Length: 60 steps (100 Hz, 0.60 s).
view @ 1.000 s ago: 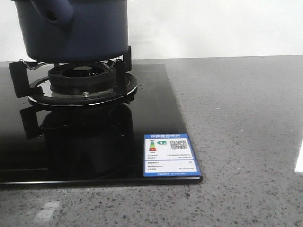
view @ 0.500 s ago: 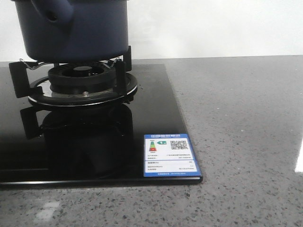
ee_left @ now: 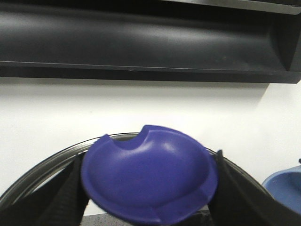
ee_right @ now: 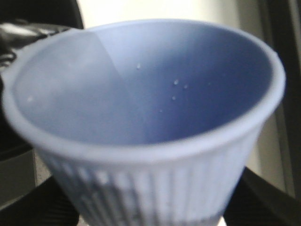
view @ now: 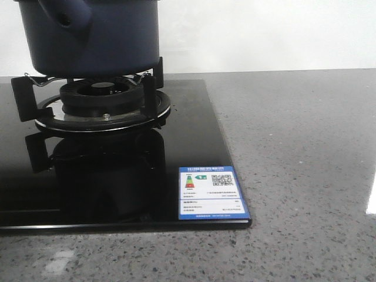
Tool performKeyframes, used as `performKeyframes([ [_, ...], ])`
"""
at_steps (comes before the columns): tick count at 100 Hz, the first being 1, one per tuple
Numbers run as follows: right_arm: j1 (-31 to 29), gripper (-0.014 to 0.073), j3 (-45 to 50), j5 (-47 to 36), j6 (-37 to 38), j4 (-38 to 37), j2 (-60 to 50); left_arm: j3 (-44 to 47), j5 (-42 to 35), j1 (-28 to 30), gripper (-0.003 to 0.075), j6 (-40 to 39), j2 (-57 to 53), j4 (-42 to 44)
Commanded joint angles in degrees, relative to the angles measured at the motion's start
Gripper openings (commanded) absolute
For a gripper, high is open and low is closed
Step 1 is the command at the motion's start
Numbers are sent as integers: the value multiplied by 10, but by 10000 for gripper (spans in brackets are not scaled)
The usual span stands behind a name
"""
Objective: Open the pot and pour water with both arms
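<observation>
Left gripper (ee_left: 148, 207): two broad, matte black fingers (ee_left: 63, 197). Right gripper (ee_right: 150, 207): black fingers (ee_right: 268, 202), finely ribbed surface.

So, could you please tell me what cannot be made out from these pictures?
- Front view: the pot is cut off by the top edge, so its rim and contents are unseen; neither arm appears.
- Front view: the print on the blue label is too small to read.
- Left wrist view: the purple lid covers the jaws.
- Right wrist view: the pale-blue ribbed cup is blurred and fills the frame; whether it holds water is unclear.
</observation>
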Motion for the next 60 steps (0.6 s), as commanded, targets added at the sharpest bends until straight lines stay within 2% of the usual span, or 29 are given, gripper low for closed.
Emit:
performKeyframes([
  [1,0,304,-25,2,0,-54,-23,-21,-53,2,395,-2,-13,0],
  [16,0,304,-25,1,0,-108,-20,-21,-53,2,395,-2,-13,0],
  [33,0,304,-25,1,0,-217,-20,-21,-53,2,395,-2,-13,0],
  [60,0,303,-25,3,0,-291,-20,-21,-53,2,395,-2,-13,0],
])
